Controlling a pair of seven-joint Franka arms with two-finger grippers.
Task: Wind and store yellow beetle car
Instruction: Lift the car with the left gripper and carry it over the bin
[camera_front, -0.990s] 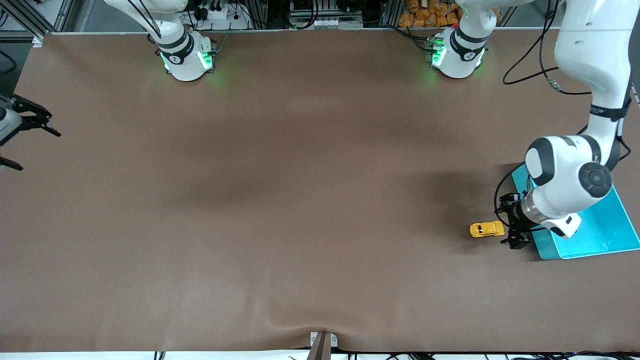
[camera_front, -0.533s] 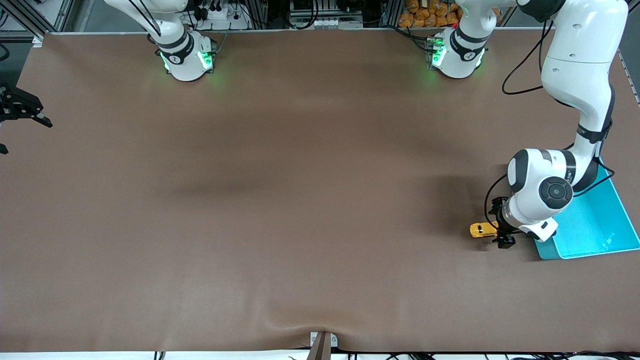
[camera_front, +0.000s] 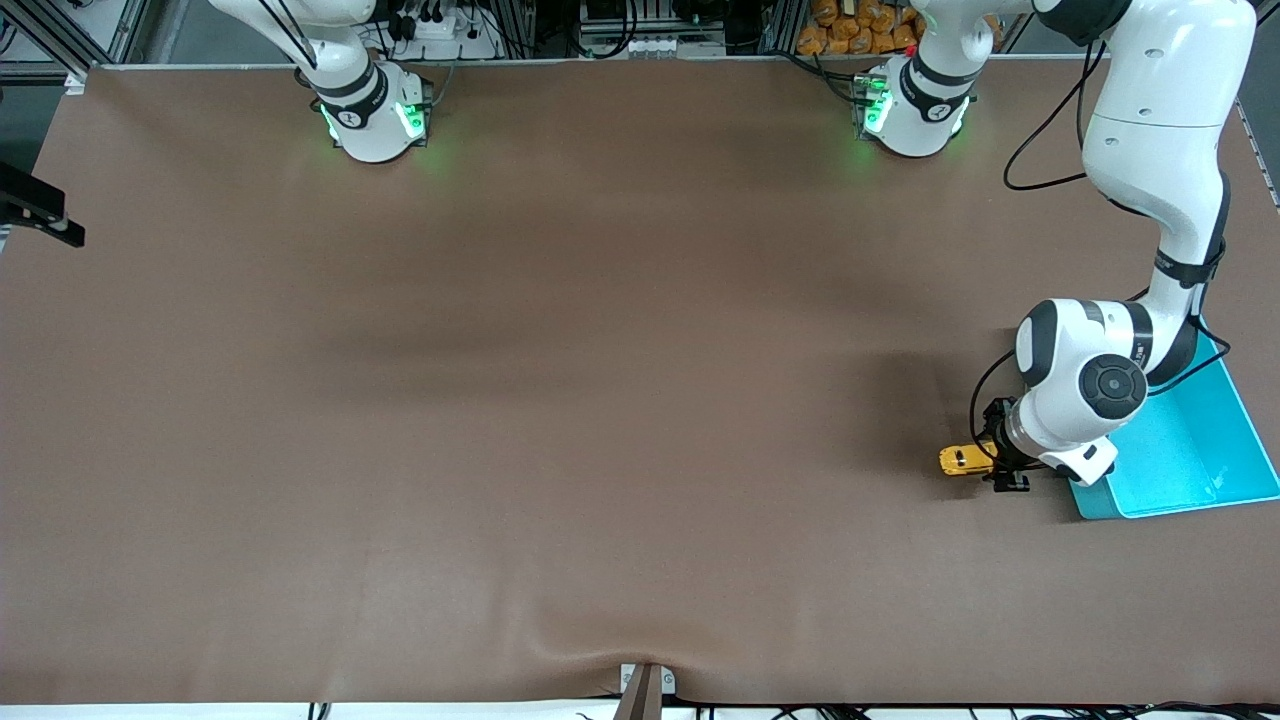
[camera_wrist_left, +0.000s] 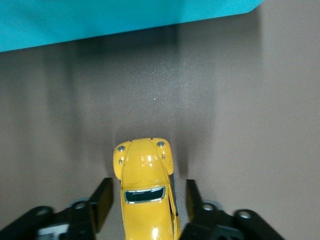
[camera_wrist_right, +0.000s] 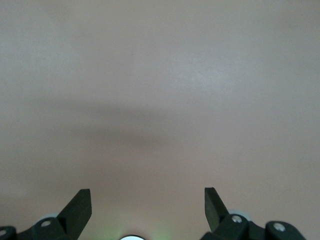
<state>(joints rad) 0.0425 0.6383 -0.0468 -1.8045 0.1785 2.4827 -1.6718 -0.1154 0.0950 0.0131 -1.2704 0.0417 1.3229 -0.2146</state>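
Observation:
The yellow beetle car (camera_front: 962, 459) stands on the brown table beside the turquoise bin (camera_front: 1190, 450), at the left arm's end. My left gripper (camera_front: 1005, 465) is down at table height over the car's front half. In the left wrist view the car (camera_wrist_left: 145, 170) sits between the black fingers (camera_wrist_left: 102, 197), with a narrow gap showing on each side. My right gripper (camera_front: 40, 215) hangs over the table's edge at the right arm's end. In the right wrist view the right gripper (camera_wrist_right: 147, 200) is open, with only bare table under it.
The turquoise bin (camera_wrist_left: 100, 20) shows as a flat blue band just past the car's nose. The left arm's white elbow (camera_front: 1085, 385) hangs over the bin's corner. Cables and shelves line the edge where the arm bases stand.
The left gripper came down over the car, then its jaws narrowed around the car. The right gripper drifted farther off toward the table's edge.

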